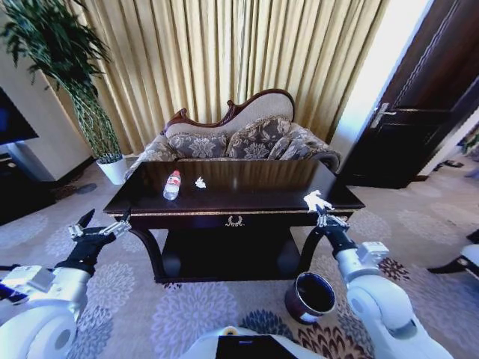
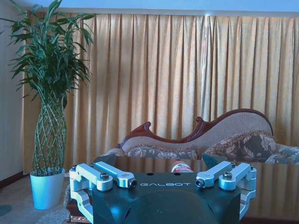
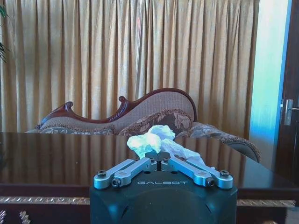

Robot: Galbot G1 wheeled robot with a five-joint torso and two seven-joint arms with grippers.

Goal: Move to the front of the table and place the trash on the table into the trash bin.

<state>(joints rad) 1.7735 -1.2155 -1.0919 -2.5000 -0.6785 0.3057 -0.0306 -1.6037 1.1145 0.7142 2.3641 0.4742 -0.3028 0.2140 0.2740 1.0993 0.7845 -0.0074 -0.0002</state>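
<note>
Before the robot: table (image 1: 239, 200), long, rectangular, glossy dark-brown wood, gold trim along the front edge, gold ornament at centre front, curved legs, lower shelf. On its top, left of centre: bottle (image 1: 172, 185), clear plastic, red cap and label, lying on its side; just beside it, apart, paper scrap (image 1: 200, 182), small, white, crumpled. At the table's front right corner: right gripper (image 1: 320, 210), metal fingers clenched on a paper wad (image 3: 156, 139), white, creased, bulging out past the fingertips (image 3: 153, 162) and held above the tabletop edge. On the patterned carpet by the table's front right leg: bin (image 1: 310, 297), small, round, dark maroon, shiny rim, well below the wad. Off the table's front left corner: left gripper (image 1: 99, 230), fingers (image 2: 114, 176) spread wide, nothing between them; bottle well apart from it, beyond the table edge. Behind the table: sofa (image 1: 239, 138), carved wood frame, floral cushions; curtains (image 1: 224, 60), gold, pleated; plant (image 1: 78, 90), woven stems, white pot.
</note>
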